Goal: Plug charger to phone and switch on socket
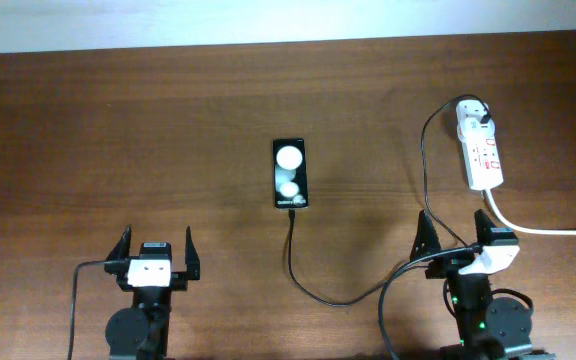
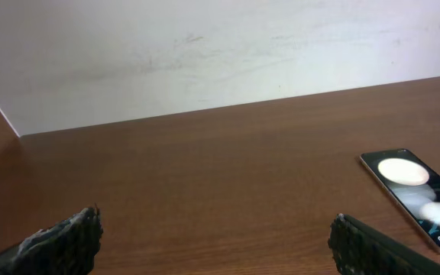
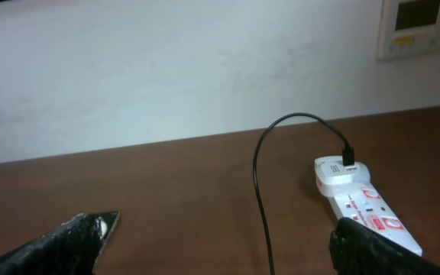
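Note:
The black phone (image 1: 290,173) lies flat at the table's middle, and also shows in the left wrist view (image 2: 415,191). The charger's thin black cable (image 1: 313,292) runs from the phone's near edge, loops right and up to the white adapter (image 1: 473,108), which sits in the far end of the white socket strip (image 1: 483,152). The cable tip touches the phone's edge; I cannot tell whether it is seated. The right wrist view shows the cable (image 3: 262,195), the adapter (image 3: 341,172) and the strip (image 3: 376,218). My left gripper (image 1: 156,245) (image 2: 216,241) and right gripper (image 1: 453,235) (image 3: 216,244) are open, empty, near the front edge.
The strip's thick white cord (image 1: 548,230) runs off to the right edge, close by my right gripper. A pale wall (image 2: 205,53) stands behind the table's far edge, with a small wall panel (image 3: 418,23) at the right.

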{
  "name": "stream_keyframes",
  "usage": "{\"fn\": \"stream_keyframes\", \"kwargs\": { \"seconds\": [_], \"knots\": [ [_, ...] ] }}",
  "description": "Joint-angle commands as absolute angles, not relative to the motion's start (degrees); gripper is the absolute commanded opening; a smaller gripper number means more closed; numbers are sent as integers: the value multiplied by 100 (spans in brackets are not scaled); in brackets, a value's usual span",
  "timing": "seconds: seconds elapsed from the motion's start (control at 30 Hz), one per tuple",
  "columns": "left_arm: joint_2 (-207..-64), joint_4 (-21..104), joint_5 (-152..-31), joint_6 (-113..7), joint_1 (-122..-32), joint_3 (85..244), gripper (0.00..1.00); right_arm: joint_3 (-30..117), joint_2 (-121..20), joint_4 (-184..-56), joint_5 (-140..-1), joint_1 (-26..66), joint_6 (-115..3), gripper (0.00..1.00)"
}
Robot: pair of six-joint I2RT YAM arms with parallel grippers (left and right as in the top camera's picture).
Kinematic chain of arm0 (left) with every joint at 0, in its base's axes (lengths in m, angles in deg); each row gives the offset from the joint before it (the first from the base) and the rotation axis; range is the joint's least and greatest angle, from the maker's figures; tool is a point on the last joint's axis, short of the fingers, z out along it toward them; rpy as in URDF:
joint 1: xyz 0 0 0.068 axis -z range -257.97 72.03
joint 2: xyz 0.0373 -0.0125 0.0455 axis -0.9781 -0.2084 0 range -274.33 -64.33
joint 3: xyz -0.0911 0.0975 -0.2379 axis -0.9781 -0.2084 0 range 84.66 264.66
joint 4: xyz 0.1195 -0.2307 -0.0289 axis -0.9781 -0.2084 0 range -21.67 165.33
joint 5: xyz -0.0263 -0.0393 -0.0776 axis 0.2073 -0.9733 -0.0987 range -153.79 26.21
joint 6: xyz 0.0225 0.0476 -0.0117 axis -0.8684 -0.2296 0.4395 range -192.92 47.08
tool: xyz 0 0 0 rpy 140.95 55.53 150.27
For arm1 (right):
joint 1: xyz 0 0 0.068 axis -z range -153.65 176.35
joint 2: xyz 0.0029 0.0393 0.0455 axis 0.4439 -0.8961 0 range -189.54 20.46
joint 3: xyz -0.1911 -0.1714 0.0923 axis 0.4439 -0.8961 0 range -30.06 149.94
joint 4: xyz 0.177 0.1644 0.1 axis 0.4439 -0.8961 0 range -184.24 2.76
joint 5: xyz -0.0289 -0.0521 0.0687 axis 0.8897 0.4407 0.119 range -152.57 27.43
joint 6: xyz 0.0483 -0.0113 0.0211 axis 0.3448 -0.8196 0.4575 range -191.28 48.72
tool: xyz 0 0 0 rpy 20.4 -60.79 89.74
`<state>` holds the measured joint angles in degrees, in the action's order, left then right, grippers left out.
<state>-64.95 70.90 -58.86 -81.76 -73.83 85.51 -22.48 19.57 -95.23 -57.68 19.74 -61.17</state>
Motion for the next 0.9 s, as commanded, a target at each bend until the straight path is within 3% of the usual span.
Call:
{"fn": "stream_keyframes", "kwargs": {
  "seconds": [0.0, 0.47, 0.87],
  "knots": [
    [-6469, 7099, -5901, -8248, -7407, 8518, 99, -2504, 2027, -9297, -5744, 2018, -6201, 99],
    [-6469, 7099, -5901, -8248, -7407, 8518, 99, -2974, 2027, -9144, -5805, 2420, -6402, 99],
    [-6469, 7099, -5901, -8248, -7407, 8518, 99, -2974, 2027, -9168, -5810, 2413, -7317, 99]
  ]
}}
